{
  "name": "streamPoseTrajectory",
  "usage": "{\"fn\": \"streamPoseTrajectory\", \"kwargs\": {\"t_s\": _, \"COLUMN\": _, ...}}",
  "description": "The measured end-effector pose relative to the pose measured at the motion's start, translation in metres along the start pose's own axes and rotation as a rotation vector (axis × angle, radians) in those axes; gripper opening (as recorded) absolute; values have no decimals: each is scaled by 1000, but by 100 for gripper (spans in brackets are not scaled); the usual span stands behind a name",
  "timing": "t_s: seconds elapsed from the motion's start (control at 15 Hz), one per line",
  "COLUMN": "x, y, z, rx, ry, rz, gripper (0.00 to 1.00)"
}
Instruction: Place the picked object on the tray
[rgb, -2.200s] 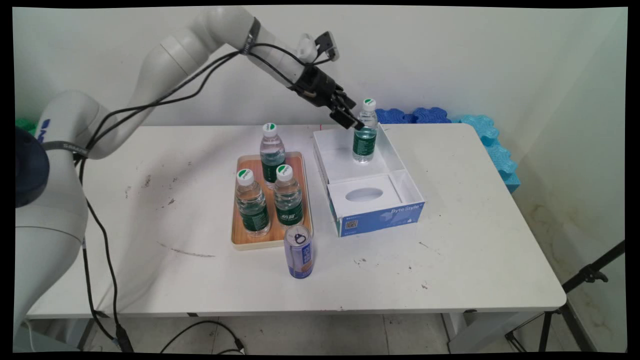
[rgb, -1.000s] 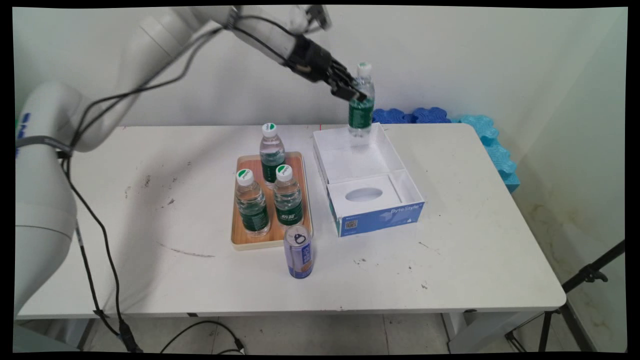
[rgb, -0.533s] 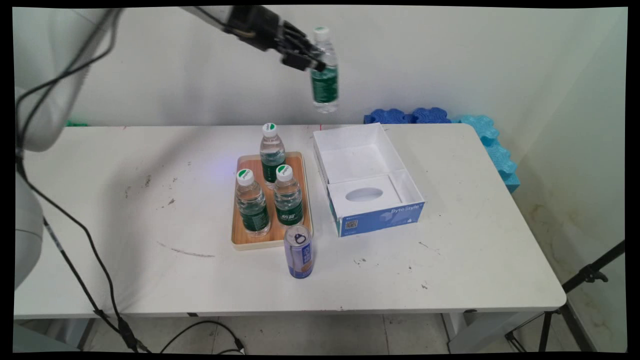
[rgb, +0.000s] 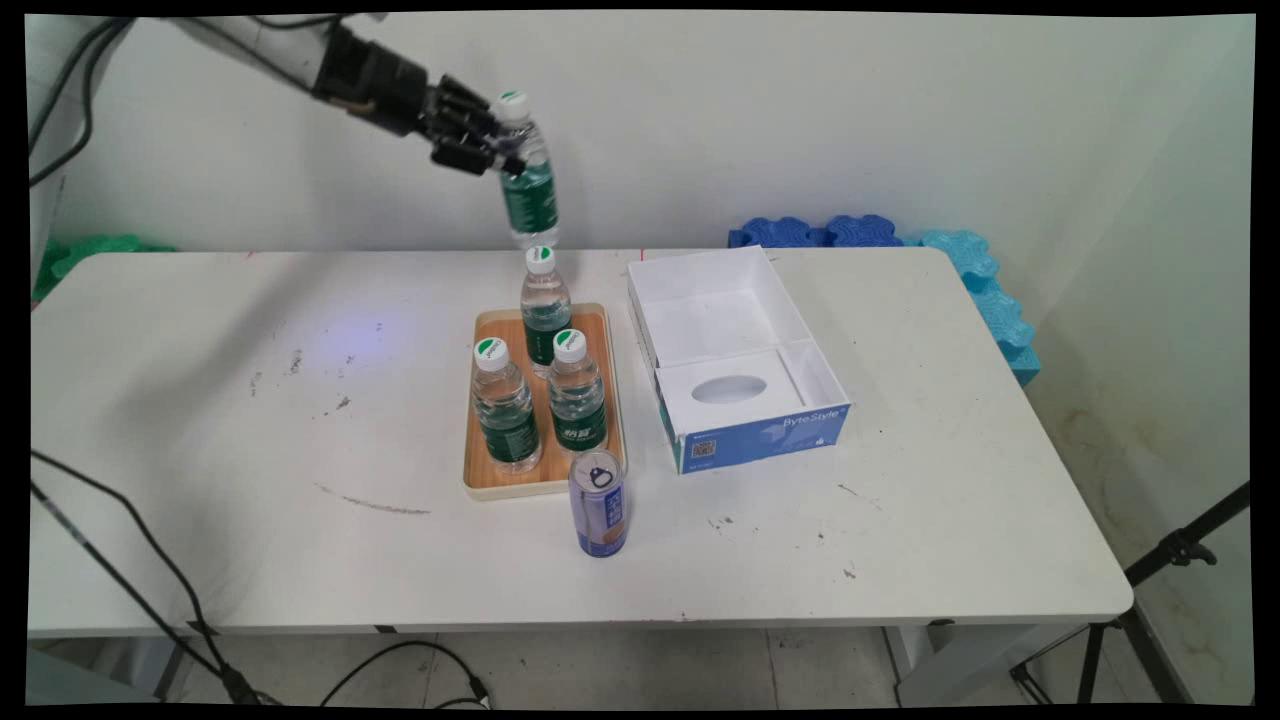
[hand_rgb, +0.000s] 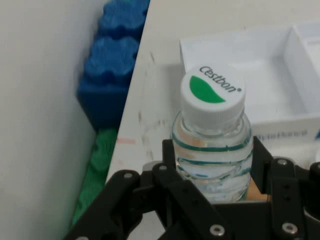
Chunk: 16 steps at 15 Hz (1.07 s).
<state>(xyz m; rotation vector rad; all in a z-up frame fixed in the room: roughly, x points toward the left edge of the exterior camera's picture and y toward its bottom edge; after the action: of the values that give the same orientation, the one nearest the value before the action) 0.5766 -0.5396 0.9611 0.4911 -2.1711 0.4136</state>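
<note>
Now the gripper holds a water bottle high in the air, above the far end of the wooden tray; 2.2 s ago that same bottle stood in the large far compartment of the open white box, 1 s ago it was lifted just clear of the box's back wall, and half a second ago it hung above the gap between box and tray; so in about 2 s the bottle has left the box, gone up, and travelled to the left across the picture; the box now holds nothing in that compartment, and its smaller near compartment shows only the oval cut-out.

As for the grip, the fingers are closed on the bottle's shoulder, just under the white and green cap; the hand view shows the 2 black fingers pressed against either side of the clear plastic, with the cap rising beyond them; the bottle hangs nearly upright, tilted slightly, its base lower than the gripper and to its right in the main view.

Below, the tray carries 3 more bottles: 1 at the far end, whose cap sits almost directly under the held bottle's base, apart from it, and 2 side by side nearer the camera; a blue can stands on the table just beyond the tray's near edge; blue foam pieces lie along the table's far right corner.
</note>
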Motion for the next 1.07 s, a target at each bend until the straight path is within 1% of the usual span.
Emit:
{"fn": "streamPoseTrajectory", "kwargs": {"t_s": 0.13, "x": -24, "y": 5, "z": -9, "rx": -9, "ry": -12, "rz": -12, "gripper": 0}}
{"fn": "streamPoseTrajectory", "kwargs": {"t_s": 0.2, "x": -32, "y": 8, "z": -11, "rx": -17, "ry": -16, "rz": -17, "gripper": 0}}
{"fn": "streamPoseTrajectory", "kwargs": {"t_s": 0.33, "x": -50, "y": 18, "z": -14, "rx": -41, "ry": -21, "rz": -25, "gripper": 0}}
{"fn": "streamPoseTrajectory", "kwargs": {"t_s": 0.53, "x": -71, "y": 33, "z": -13, "rx": -73, "ry": -22, "rz": -33, "gripper": 0}}
{"fn": "streamPoseTrajectory", "kwargs": {"t_s": 0.73, "x": -88, "y": 47, "z": -6, "rx": -99, "ry": -23, "rz": -41, "gripper": 0}}
{"fn": "streamPoseTrajectory", "kwargs": {"t_s": 1.07, "x": -107, "y": 65, "z": 6, "rx": -128, "ry": -22, "rz": -47, "gripper": 0}}
